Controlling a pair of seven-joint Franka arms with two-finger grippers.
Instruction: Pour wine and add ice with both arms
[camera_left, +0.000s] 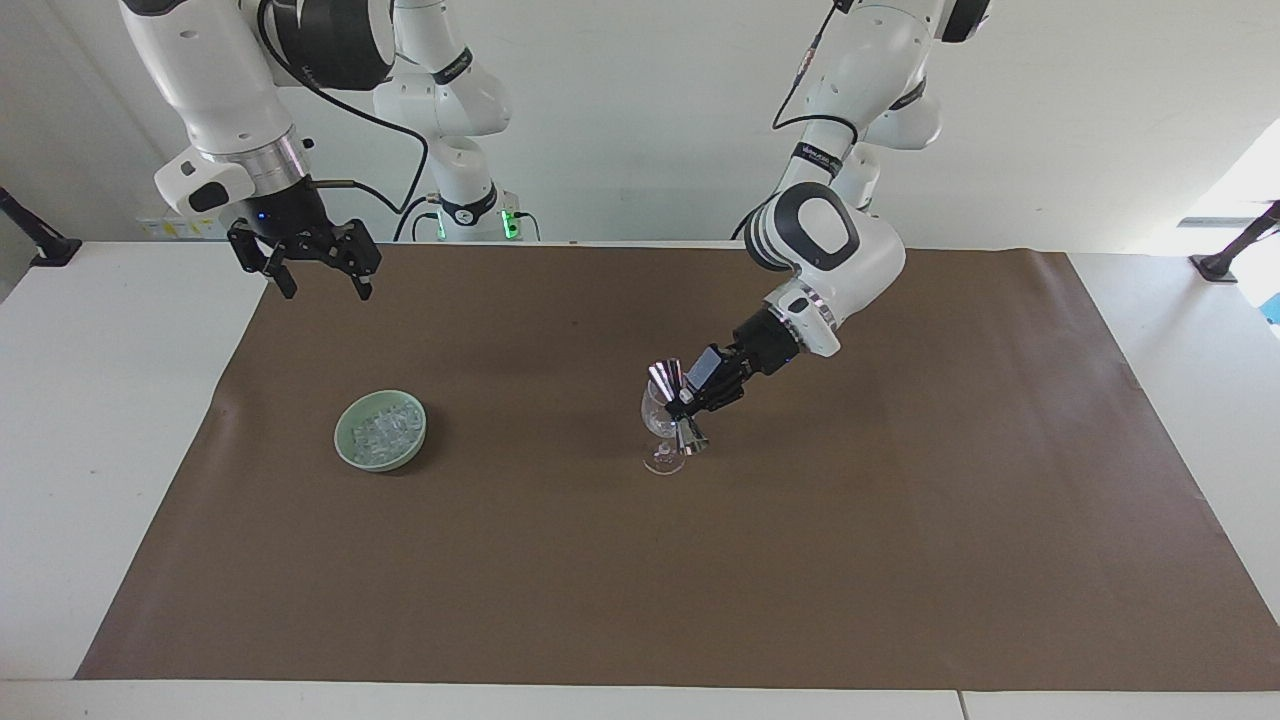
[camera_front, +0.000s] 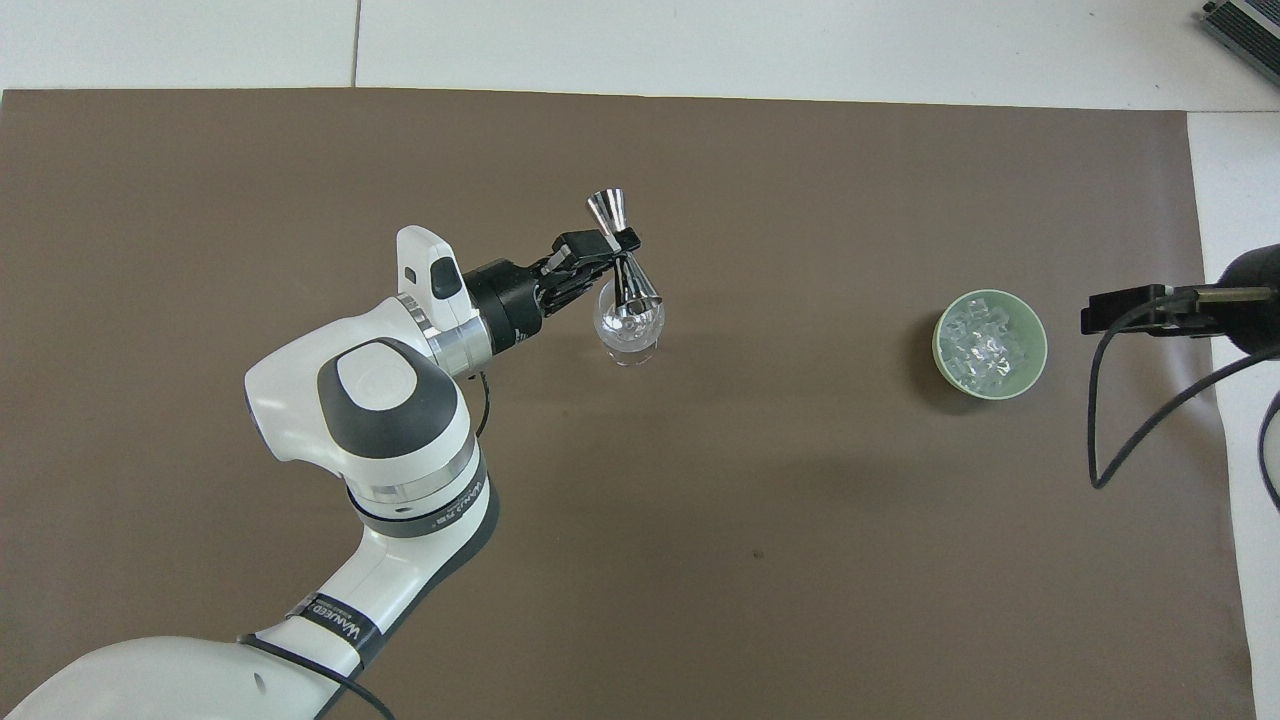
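Note:
A clear stemmed wine glass (camera_left: 662, 430) (camera_front: 627, 328) stands mid-mat. My left gripper (camera_left: 686, 405) (camera_front: 615, 243) is shut on the waist of a silver double-cone jigger (camera_left: 668, 380) (camera_front: 606, 209). The jigger is tilted, with one cone over the glass's rim. No wine shows in either view; the glass looks clear. Ice (camera_left: 383, 427) (camera_front: 985, 340) fills a pale green bowl (camera_left: 342, 443) (camera_front: 940, 350) toward the right arm's end. My right gripper (camera_left: 325, 285) (camera_front: 1100, 318) hangs open and empty over the mat's edge, apart from the bowl.
A brown mat (camera_left: 800, 580) (camera_front: 300, 150) covers most of the white table (camera_left: 110, 400). The left arm's elbow (camera_left: 825, 250) (camera_front: 370, 410) reaches out over the mat beside the glass. A black cable (camera_front: 1130, 440) loops down from the right wrist.

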